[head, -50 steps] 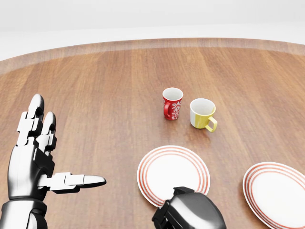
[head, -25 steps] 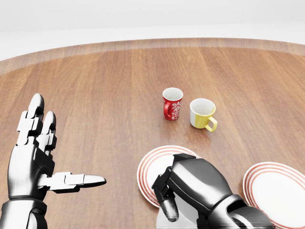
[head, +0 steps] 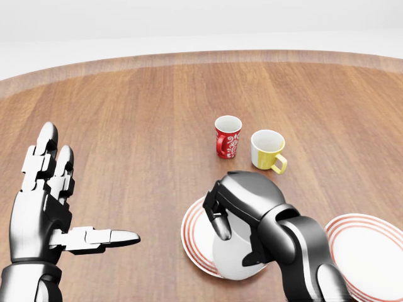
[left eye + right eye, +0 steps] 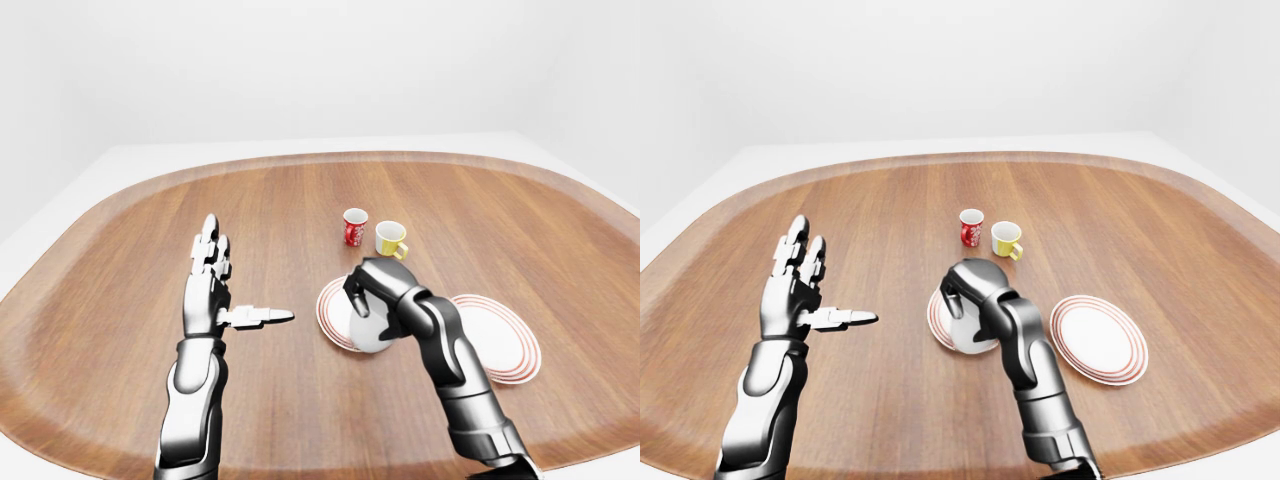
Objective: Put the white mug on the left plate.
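Right hand: curled over the white mug, fingers wrapped round its body, gripping it from above.
White mug: held tilted over the left plate, pale rounded bottom showing below the hand in the head view; contact with the plate could not be told.
Left plate: white with red rings, lying flat on the counter, mostly covered by the right hand and mug; only its left rim showed clear.
Right plate: same red-ringed pattern, lay to the right of the left plate, near but apart, partly cut by the head view's right edge.
Red mug: stood upright above the left plate in the head view, white patterning on its side.
Yellow mug: upright just beside the red mug on its right, not touching, handle turned to the lower right.
Left hand: raised over the counter at the head view's left, spread wide, two fingers pointing up and thumb stretched to the right, holding nothing, well apart from the plates and mugs.
Counter: brown wood with a rounded edge.
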Controlling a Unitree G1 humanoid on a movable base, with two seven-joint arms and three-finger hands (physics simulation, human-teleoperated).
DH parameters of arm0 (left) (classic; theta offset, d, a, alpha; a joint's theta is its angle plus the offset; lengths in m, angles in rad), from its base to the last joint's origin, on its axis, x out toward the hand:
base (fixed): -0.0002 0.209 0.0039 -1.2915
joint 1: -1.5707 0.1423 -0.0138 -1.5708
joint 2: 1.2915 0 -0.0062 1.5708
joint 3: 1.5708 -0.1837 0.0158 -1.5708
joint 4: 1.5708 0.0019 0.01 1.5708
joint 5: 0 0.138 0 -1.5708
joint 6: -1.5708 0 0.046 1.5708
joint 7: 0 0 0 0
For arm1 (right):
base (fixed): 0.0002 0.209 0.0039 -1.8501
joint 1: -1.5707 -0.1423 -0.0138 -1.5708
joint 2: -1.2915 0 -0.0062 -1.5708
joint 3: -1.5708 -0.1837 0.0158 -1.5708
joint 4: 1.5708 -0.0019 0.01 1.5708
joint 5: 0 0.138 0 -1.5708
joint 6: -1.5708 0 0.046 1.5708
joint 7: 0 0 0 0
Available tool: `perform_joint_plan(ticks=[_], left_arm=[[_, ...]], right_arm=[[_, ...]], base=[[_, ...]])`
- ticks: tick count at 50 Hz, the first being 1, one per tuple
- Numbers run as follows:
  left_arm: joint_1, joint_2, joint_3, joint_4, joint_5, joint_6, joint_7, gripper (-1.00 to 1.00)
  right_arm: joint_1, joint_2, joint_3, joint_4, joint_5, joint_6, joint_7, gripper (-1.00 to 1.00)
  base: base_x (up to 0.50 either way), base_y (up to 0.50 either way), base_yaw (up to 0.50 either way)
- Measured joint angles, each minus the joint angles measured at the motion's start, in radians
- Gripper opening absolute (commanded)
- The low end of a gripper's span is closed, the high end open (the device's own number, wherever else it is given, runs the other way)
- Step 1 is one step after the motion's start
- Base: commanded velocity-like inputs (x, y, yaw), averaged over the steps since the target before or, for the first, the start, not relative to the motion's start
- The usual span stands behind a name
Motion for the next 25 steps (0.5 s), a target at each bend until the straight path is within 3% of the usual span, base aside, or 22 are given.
perform_joint_plan(ticks=[25], left_arm=[[0.003, -0.001, -0.003, 0.003, 0.002, 0.000, -0.003, 0.99]], right_arm=[[-0.328, -0.007, 0.013, 0.690, -0.121, 0.000, -0.418, -1.00]], base=[[0.00, 0.00, 0.00]])
